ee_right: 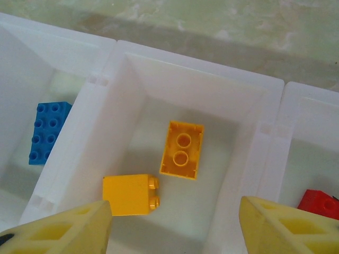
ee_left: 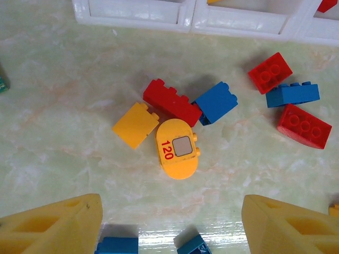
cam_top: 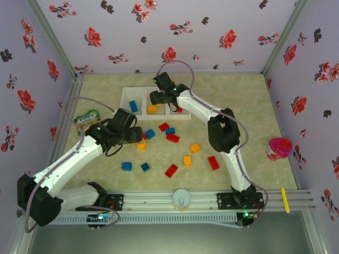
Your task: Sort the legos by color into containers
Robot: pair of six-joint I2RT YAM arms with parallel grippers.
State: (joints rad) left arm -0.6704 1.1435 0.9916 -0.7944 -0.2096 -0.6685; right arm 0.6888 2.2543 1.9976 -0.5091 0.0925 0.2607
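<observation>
My right gripper [ee_right: 175, 227] hangs open over the middle compartment [ee_right: 212, 69] of the white tray [cam_top: 127, 92]. Two yellow bricks [ee_right: 182, 150] [ee_right: 130, 194] lie loose in that compartment. A blue brick [ee_right: 48, 132] lies in the left compartment and a red one [ee_right: 318, 203] in the right. My left gripper [ee_left: 172, 222] is open above the table with nothing between its fingers. Just ahead of it lie a rounded yellow piece marked 120 [ee_left: 178, 149], a yellow brick [ee_left: 135, 125], a red brick [ee_left: 172, 101] and a blue brick [ee_left: 215, 102].
More red and blue bricks [ee_left: 292, 94] lie right of that cluster. Loose bricks [cam_top: 171, 170] are scattered toward the near rail. A green snack packet [cam_top: 86, 119] lies at the left, a pink cup [cam_top: 279, 147] at the right, and a yellow stick [cam_top: 285, 199] on the rail.
</observation>
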